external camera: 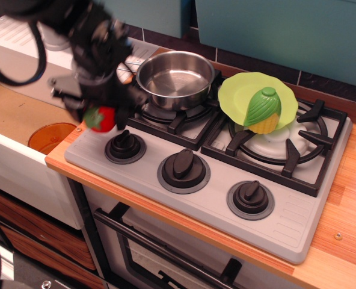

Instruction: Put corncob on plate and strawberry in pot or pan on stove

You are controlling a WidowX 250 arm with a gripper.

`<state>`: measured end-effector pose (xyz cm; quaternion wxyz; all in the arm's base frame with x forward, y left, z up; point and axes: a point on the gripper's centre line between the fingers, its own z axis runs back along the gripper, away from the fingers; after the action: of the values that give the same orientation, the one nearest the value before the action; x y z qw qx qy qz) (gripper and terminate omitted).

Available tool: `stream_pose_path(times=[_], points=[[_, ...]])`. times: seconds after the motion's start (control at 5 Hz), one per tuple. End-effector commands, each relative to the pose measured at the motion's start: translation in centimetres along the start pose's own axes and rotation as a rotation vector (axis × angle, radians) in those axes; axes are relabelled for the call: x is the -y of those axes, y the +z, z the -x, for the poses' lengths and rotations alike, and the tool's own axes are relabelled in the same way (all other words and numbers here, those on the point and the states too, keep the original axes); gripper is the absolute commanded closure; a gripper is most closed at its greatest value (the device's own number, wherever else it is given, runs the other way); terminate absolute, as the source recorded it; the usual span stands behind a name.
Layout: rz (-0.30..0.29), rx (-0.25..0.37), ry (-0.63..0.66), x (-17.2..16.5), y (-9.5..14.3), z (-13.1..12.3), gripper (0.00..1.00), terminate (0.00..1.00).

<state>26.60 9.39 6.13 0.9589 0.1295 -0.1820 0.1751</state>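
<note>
My gripper (100, 115) is shut on the red strawberry (101, 119) and holds it just above the front left corner of the grey stove (214, 198), left of the steel pan (175, 78). The arm is blurred by motion. The pan sits empty on the back left burner. The corncob (263, 110), green husk up, lies on the lime-green plate (238, 90), which rests on the right burner.
An orange dish (49, 135) lies in the sink area to the left of the stove. Three dark knobs (183, 170) line the stove front. A dark tiled backsplash stands behind. Wooden counter (346, 198) lies to the right.
</note>
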Motion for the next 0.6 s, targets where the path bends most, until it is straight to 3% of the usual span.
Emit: stream_pose_path(times=[0.0, 0.4], points=[[-0.116, 0.005, 0.007, 0.2, 8.0, -5.1, 1.00, 0.00], [-0.057, 0.030, 0.050, 4.1, 6.0, -7.3, 1.00, 0.00]])
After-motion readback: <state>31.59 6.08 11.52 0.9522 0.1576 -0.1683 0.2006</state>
